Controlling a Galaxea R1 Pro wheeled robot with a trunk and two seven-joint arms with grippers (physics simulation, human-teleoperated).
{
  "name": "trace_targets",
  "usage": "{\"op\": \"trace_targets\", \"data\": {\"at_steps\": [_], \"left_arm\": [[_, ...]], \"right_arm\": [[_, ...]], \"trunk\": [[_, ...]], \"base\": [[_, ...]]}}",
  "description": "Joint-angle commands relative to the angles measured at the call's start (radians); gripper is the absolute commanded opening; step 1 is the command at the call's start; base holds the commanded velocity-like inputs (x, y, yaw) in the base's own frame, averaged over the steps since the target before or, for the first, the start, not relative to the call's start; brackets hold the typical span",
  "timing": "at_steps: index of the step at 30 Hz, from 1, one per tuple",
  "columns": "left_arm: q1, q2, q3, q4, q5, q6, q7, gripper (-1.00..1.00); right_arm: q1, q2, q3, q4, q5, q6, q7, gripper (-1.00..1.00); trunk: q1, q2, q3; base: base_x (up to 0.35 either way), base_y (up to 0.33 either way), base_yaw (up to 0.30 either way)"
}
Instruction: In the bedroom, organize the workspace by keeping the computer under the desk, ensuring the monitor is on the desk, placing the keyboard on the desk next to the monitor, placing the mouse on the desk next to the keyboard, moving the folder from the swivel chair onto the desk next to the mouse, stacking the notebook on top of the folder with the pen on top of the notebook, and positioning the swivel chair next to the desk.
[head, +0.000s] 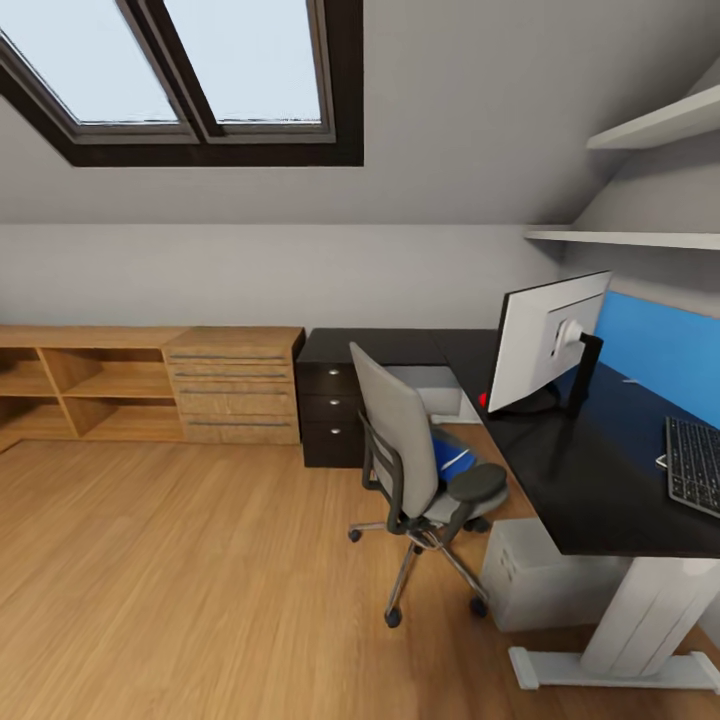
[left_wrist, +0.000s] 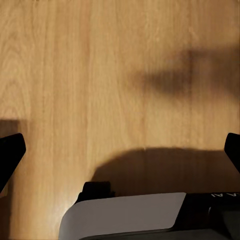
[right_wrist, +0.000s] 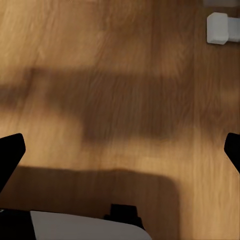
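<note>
Approach stage: both arms hang over the floor (left_wrist: 75, 75), fingers (left_wrist: 10, 152) spread wide, empty. Next, close in on the chair (head: 415, 465) and lift the folder (head: 452, 458) onto the surface (head: 590, 480).

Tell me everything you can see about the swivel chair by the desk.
The grey padded swivel chair stands upright on the wooden floor, its back toward the camera and its seat facing the glossy black desk. It has a tall grey backrest, black armrests and a chrome star base on black casters. A flat bright blue folder lies on the seat, partly hidden by the backrest. The seat's front edge sits close to the desktop; contact cannot be judged.
</note>
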Motion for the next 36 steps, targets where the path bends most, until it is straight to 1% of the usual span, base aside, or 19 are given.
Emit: {"op": "trace_targets", "data": {"at_steps": [1,5,10,12,15,17,19,20,21,23,24,26,27,30,31,32,33,34,36], "left_arm": [[0.0,0.0,-0.001,0.0,0.0,-0.003,0.001,1.0],[0.0,-0.002,0.002,-0.004,0.026,-0.005,0.003,1.0],[0.0,-0.007,0.0,-0.021,0.069,-0.005,0.005,1.0],[0.0,-0.016,-0.002,-0.059,0.082,-0.001,0.01,1.0],[0.0,-0.026,-0.003,-0.169,0.099,0.026,0.063,1.0],[0.0,-0.034,-0.003,-0.306,0.106,0.138,0.154,1.0],[0.0,-0.037,-0.003,-0.384,0.108,0.228,0.191,1.0],[-0.001,-0.04,-0.003,-0.464,0.109,0.327,0.214,1.0],[-0.001,-0.046,-0.003,-0.577,0.111,0.454,0.235,1.0],[-0.005,-0.063,-0.003,-0.67,0.111,0.539,0.249,1.0],[-0.009,-0.07,-0.004,-0.694,0.111,0.558,0.253,1.0],[-0.037,-0.09,-0.004,-0.742,0.11,0.597,0.26,1.0],[-0.066,-0.1,-0.004,-0.758,0.11,0.614,0.263,1.0],[-0.139,-0.111,-0.003,-0.754,0.11,0.653,0.266,1.0],[-0.185,-0.114,-0.003,-0.738,0.111,0.681,0.266,1.0],[-0.233,-0.117,-0.003,-0.73,0.126,0.702,0.266,1.0],[-0.254,-0.118,-0.003,-0.732,0.139,0.71,0.265,1.0],[-0.285,-0.119,-0.002,-0.747,0.165,0.722,0.264,1.0],[-0.311,-0.121,-0.002,-0.779,0.195,0.731,0.262,1.0]], "right_arm": [[-0.001,-0.001,-0.006,0.001,0.008,-0.003,0.002,1.0],[-0.001,-0.004,0.001,0.003,0.015,-0.008,0.005,1.0],[-0.001,-0.006,0.004,0.003,0.03,-0.017,0.007,1.0],[-0.001,-0.004,0.004,-0.001,0.032,-0.019,0.007,1.0],[-0.001,0.0,0.006,-0.029,0.034,-0.02,0.007,1.0],[-0.001,0.004,0.007,-0.091,0.034,-0.019,0.006,1.0],[-0.001,0.005,0.007,-0.124,0.032,-0.018,0.005,1.0],[-0.001,0.006,0.006,-0.16,0.029,-0.014,0.003,1.0],[-0.004,0.007,0.005,-0.216,0.021,-0.002,-0.001,1.0],[-0.023,0.008,0.004,-0.269,0.003,0.028,-0.014,1.0],[-0.033,0.008,0.004,-0.283,-0.004,0.043,-0.019,1.0],[-0.078,0.011,0.004,-0.314,-0.017,0.107,-0.031,1.0],[-0.117,0.017,0.004,-0.325,-0.022,0.158,-0.035,1.0],[-0.211,0.028,0.003,-0.333,-0.028,0.251,-0.039,1.0],[-0.265,0.032,0.001,-0.327,-0.032,0.287,-0.04,1.0],[-0.33,0.036,0.0,-0.308,-0.038,0.32,-0.042,1.0],[-0.365,0.038,0.0,-0.295,-0.041,0.336,-0.043,1.0],[-0.426,0.04,0.0,-0.272,-0.044,0.365,-0.044,1.0],[-0.494,0.041,-0.002,-0.241,-0.049,0.401,-0.044,1.0]], "trunk": [[0.0,0.0,-0.001],[0.0,0.0,-0.001],[0.019,-0.035,-0.017],[0.027,-0.049,-0.023],[0.039,-0.07,-0.032],[0.046,-0.084,-0.038],[0.054,-0.098,-0.045],[0.058,-0.105,-0.048],[0.062,-0.112,-0.051],[0.069,-0.126,-0.057],[0.073,-0.133,-0.06],[0.081,-0.147,-0.067],[0.085,-0.154,-0.07],[0.096,-0.175,-0.079],[0.1,-0.182,-0.082],[0.104,-0.189,-0.085],[0.108,-0.196,-0.089],[0.111,-0.203,-0.092],[0.119,-0.217,-0.098]], "base": [[0.081,0.0,-0.001],[0.024,0.0,0.0],[0.001,0.0,0.0],[0.0,0.0,0.0],[0.0,0.0,0.0],[0.0,0.0,0.0],[0.0,0.0,0.0],[0.0,0.0,0.0],[0.0,0.0,0.0],[0.0,0.0,0.0],[0.0,0.0,0.0],[0.0,0.0,0.0],[0.0,0.0,0.0],[0.0,0.0,0.0],[0.0,0.0,0.0],[0.0,0.0,0.0],[0.0,0.0,0.0],[0.0,0.0,0.0],[0.0,0.0,0.0]]}}
